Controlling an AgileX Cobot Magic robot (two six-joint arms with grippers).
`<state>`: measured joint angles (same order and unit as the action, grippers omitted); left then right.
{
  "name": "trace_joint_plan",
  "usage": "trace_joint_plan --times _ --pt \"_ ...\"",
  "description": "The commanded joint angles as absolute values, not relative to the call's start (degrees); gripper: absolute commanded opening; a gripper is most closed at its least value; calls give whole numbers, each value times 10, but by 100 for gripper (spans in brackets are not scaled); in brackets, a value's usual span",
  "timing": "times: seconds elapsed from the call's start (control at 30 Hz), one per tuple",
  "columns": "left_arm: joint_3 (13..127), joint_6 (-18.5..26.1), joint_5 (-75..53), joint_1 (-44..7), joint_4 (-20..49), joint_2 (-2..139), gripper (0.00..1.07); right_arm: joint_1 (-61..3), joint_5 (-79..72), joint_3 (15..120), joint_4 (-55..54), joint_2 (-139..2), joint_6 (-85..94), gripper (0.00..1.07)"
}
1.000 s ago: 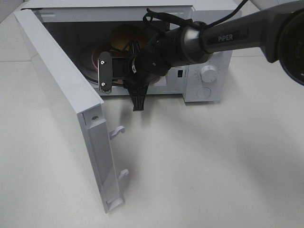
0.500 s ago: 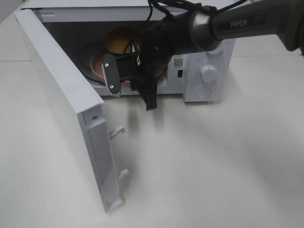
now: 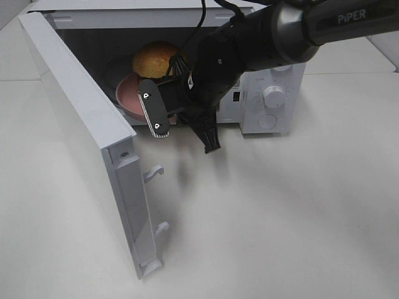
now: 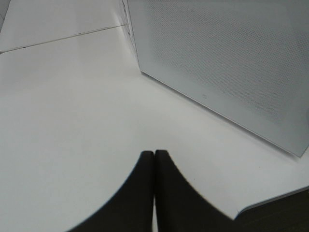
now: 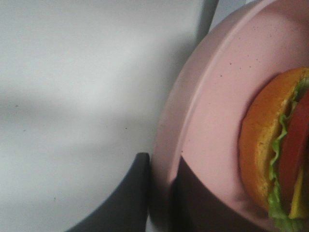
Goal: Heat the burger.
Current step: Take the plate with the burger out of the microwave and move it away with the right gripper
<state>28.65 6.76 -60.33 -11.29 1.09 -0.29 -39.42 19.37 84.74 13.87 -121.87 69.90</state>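
Burger [image 3: 154, 58] and its pink plate [image 3: 128, 98] sit at the mouth of the white microwave [image 3: 274, 93], half over the threshold, and you can see more of the bun from the high camera than you could a second ago. Over that second the right arm has drawn back and swung toward the control panel side, and the plate has come with it: earlier it lay deeper in the cavity, largely hidden behind the wrist, and now its rim shows clearly at the front edge. Judging by that, the plate is travelling outward or being repositioned, not settling onto the turntable, so treat the loading step as unfinished until you see it rest flat inside. The microwave door [image 3: 93, 149] stands wide open on the left of the high view, so nothing blocks the path either way.

Your right tool [image 5: 161, 193] is nearly together and clamped on the plate's rim; the wrist view shows one dark finger under the rim on the outside and the other on the inner face, with the burger just beside the grip but not touched by it. Your left tool [image 4: 154, 166] is pressed fully together, holds nothing, and hovers over the bare counter [image 4: 63, 106] near the microwave's open door.
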Motion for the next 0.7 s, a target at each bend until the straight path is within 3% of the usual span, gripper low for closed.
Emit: trace_joint_plan --times 0.03,0.7 --pt "285 66 -596 -112 13 -14 0 -395 136 807 149 -1171 734 0" --pt "285 66 -596 -112 13 -14 0 -395 21 612 175 -1057 763 0"
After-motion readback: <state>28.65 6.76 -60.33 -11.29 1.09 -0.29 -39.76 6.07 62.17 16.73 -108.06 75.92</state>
